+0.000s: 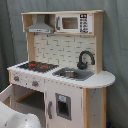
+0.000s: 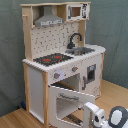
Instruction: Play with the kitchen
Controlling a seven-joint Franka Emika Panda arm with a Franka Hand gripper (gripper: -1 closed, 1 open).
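Kitchen [image 2: 62, 60] stands upright on the wooden floor [image 2: 15, 119], oven door [image 2: 67, 97] swung open — likely for access — with the arm [image 2: 107, 117] low in front; tool state cannot be told.

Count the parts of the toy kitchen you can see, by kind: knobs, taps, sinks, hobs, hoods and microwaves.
On the kitchen:
Knobs: 2
Tap: 1
Sink: 1
Hob: 1
Hood: 1
Microwave: 1
Total: 7
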